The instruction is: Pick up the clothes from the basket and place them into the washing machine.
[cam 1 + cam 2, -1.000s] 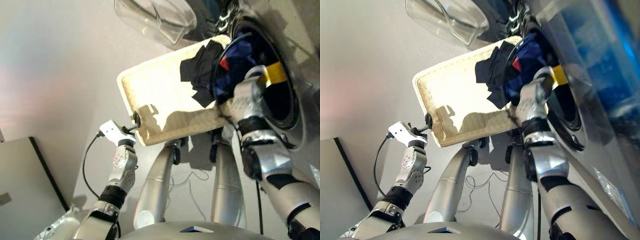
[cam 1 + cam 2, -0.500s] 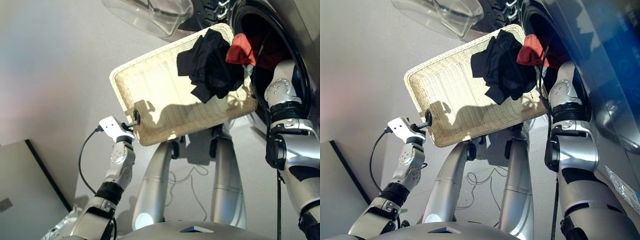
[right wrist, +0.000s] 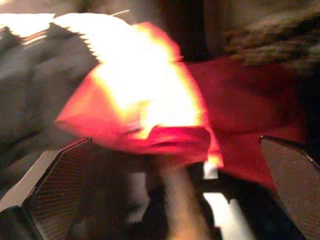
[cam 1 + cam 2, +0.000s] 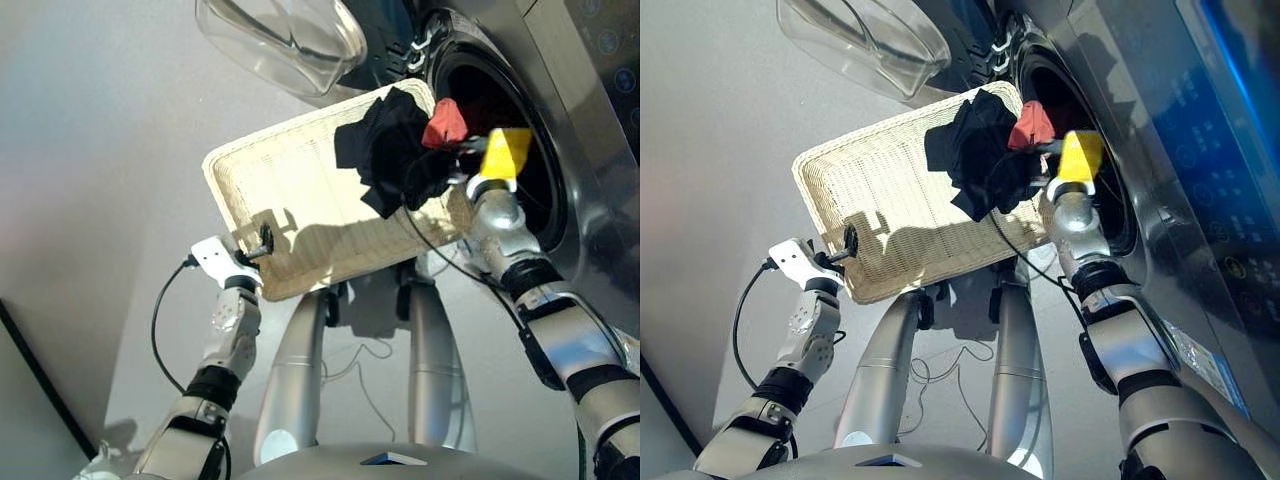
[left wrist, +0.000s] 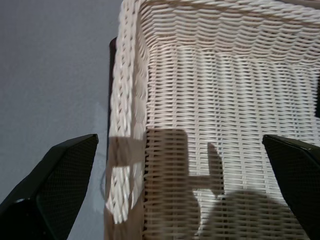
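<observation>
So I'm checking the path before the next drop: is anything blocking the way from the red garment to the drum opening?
Nothing visible does. The red garment lies at the basket edge beside the drum opening, and the door is swung open. The right gripper is close to it.

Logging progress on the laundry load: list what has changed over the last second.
The navy garment is gone from view. The right gripper, drawn back from the drum opening, now faces the red-orange garment at the cream woven basket, fingers open. Unchanged: black garment, left gripper at the rim.
</observation>
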Tool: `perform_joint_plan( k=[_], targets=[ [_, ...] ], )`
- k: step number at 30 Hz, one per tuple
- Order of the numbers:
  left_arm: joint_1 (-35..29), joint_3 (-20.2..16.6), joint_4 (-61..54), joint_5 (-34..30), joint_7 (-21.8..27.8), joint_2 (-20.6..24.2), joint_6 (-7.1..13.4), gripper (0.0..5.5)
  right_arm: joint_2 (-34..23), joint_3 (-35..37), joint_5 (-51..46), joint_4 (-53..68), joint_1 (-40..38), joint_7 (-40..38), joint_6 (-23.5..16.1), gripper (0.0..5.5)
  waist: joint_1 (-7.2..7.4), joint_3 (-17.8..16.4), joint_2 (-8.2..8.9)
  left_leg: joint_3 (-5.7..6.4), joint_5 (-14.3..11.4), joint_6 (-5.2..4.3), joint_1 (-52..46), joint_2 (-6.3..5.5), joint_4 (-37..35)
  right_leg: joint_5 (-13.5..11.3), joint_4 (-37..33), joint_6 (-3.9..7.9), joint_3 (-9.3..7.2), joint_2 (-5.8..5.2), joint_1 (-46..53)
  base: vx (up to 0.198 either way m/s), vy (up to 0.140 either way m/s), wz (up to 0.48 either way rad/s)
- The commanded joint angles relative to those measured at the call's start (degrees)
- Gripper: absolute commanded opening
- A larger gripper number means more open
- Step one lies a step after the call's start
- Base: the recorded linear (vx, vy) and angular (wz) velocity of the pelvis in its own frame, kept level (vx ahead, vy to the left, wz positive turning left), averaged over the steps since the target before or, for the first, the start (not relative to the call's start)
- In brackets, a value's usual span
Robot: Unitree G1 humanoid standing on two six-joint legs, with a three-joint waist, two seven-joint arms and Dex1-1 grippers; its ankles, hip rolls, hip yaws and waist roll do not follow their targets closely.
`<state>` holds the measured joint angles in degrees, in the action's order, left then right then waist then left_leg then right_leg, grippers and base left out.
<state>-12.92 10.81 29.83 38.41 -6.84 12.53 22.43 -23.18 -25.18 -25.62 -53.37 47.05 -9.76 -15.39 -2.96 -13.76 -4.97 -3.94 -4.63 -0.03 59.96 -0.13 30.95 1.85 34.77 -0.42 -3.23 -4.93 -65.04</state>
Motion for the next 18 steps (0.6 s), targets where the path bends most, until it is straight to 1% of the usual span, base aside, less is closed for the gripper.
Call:
perform_joint_plan(
  k=[1, 5, 8, 12, 14, 15, 17, 18],
  targets=[
    [0.2, -2.0, 1.1, -0.2, 1.0, 2.1, 1.9, 5.50, 1.5, -2.2, 3.7, 0.6, 0.3, 1.8, -0.6, 5.50, -1.36, 2.1, -0.22, 0.37, 1.0, 0.62, 0.0, -0.76, -4.2, -2.4, -7.9, 1.87, -2.66, 1.61, 4.2, 0.000, 0.000, 0.000],
    [-0.8, -1.5, 1.2, -0.4, 0.5, 1.9, 1.8, 5.50, 4.9, -2.2, 4.7, -2.9, 1.4, 1.0, 0.3, 5.50, -2.06, 1.5, 0.10, 1.01, 1.7, 0.57, 0.1, -1.05, -5.0, -2.3, -8.0, 1.95, -3.18, 1.41, 4.2, 0.000, 0.000, 0.000],
    [-1.8, -0.7, 1.0, -0.3, 0.3, 1.9, 1.9, 5.50, 6.6, -0.9, 3.0, -7.8, 3.6, 0.6, 0.8, 5.50, -2.75, 0.5, -0.08, 1.55, 1.8, 0.54, 0.8, -1.33, -4.6, -1.8, -7.0, 1.97, -3.61, 1.07, 3.5, 0.000, 0.000, 0.000],
    [-3.0, 0.8, 0.4, -0.4, -0.5, 2.3, 1.7, 5.50, 7.5, 1.6, 1.2, -15.5, 8.3, -1.0, 1.8, 5.50, -4.10, -1.0, -0.95, 2.42, 1.7, 0.63, 3.1, -1.70, -3.2, -0.7, -4.4, 1.83, -4.06, 0.52, 1.5, 0.000, 0.000, 0.000],
    [-3.3, 1.1, 0.1, -0.4, -0.7, 2.5, 1.5, 5.50, 7.4, 1.9, 1.4, -16.7, 9.5, -1.6, 2.0, 5.50, -4.34, -1.4, -1.25, 2.51, 1.6, 0.63, 3.6, -1.74, -2.6, -0.4, -3.5, 1.78, -4.23, 0.43, 0.9, 0.000, 0.000, 0.000],
    [-3.5, 1.8, -0.9, -0.6, -0.9, 2.9, 1.4, 5.50, 6.8, 2.6, 1.6, -19.3, 11.4, -2.1, 2.8, 5.50, -4.95, -2.1, -1.83, 2.65, 1.3, 0.75, 5.1, -2.02, -1.5, 0.0, -2.2, 1.78, -4.26, 0.20, -0.5, 0.000, 0.000, 0.000],
    [-3.9, 2.5, -2.4, -0.6, -0.9, 3.1, 1.4, 5.50, 6.3, 3.0, 1.5, -22.2, 13.8, -2.2, 3.8, 5.50, -5.66, -2.5, -2.54, 2.78, 1.1, 0.87, 6.6, -2.38, -0.5, 0.3, -0.8, 1.83, -4.47, 0.06, -2.0, 0.000, 0.000, 0.000],
    [-4.0, 2.5, -2.4, -0.6, -0.9, 3.1, 1.4, 5.50, 6.2, 3.0, 1.5, -22.3, 13.8, -2.1, 3.7, 5.50, -5.68, -2.5, -2.55, 2.79, 1.1, 0.88, 6.7, -2.38, -0.4, 0.3, -0.8, 1.84, -4.48, 0.05, -2.1, 0.000, 0.000, 0.000]
  ],
)
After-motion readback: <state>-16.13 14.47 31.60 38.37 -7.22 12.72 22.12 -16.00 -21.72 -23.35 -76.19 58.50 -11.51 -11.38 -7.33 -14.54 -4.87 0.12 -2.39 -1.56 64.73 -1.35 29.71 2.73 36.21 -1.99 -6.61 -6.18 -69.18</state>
